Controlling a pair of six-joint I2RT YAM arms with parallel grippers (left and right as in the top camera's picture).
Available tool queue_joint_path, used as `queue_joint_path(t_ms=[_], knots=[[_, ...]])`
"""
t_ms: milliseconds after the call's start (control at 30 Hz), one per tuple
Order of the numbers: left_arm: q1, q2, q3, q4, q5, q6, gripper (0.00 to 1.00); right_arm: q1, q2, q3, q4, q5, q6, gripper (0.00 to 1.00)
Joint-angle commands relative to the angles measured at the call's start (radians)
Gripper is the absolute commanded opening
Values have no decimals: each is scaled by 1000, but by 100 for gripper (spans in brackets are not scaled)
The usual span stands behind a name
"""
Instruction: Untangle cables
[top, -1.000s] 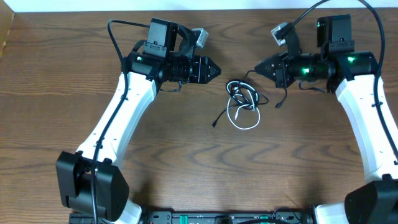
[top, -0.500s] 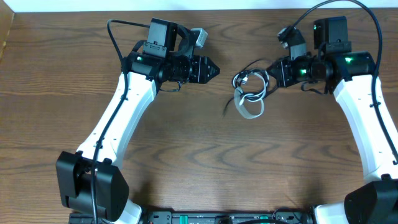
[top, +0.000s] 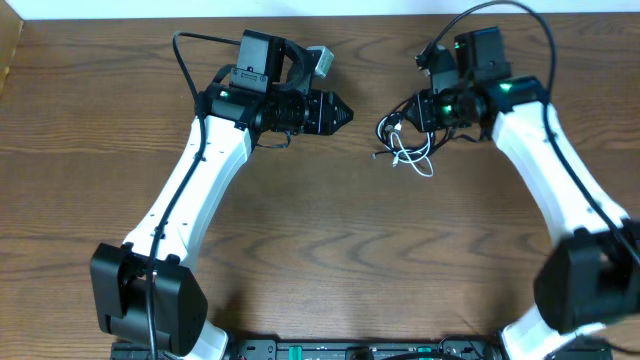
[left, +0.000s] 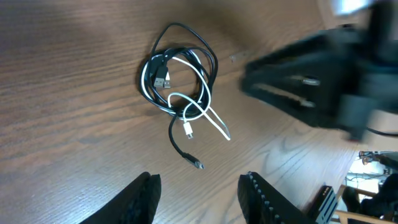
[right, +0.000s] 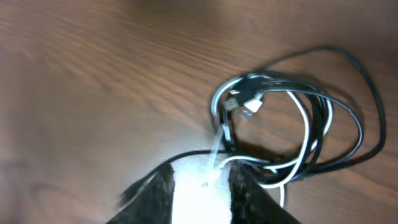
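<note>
The cables (top: 405, 143) lie as one small black-and-white tangle on the wooden table, at the tip of my right gripper (top: 410, 112). In the right wrist view the tangle (right: 305, 124) is just ahead of my right gripper (right: 200, 199). Its jaws stand a little apart, and a white strand (right: 219, 140) runs into a bright white glare between them. My left gripper (top: 345, 114) is to the left of the tangle, apart from it. In the left wrist view the left gripper (left: 200, 202) is open and empty, with the coil (left: 163, 78) ahead and the right gripper (left: 298, 87) blurred beside it.
The bundle's loose ends trail toward the table's middle: a black plug end (left: 196, 164) and a white strand (left: 219, 129). A thick black arm wire (top: 185, 50) loops above the left arm, and the table's far edge (top: 380, 15) is close behind both grippers.
The right arm swung left and down, while the tangle shifted only a little. Its jaws, shut before, now stand apart. The left arm has stayed still.
</note>
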Motion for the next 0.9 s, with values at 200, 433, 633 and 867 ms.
queue_joint_path(t_ms=[200, 433, 633, 867], knots=[[-139, 63, 7, 32, -246, -131, 53, -164, 23, -5, 0, 79, 151, 45], [-258, 169, 7, 116, -394, -344, 54, -354, 23, -5, -46, 62, 179, 48], [-307, 272, 7, 239, -394, -524, 54, -414, 23, -5, -97, 61, 141, 49], [-357, 366, 7, 378, -393, -629, 63, -417, 23, -5, -116, 68, 122, 48]])
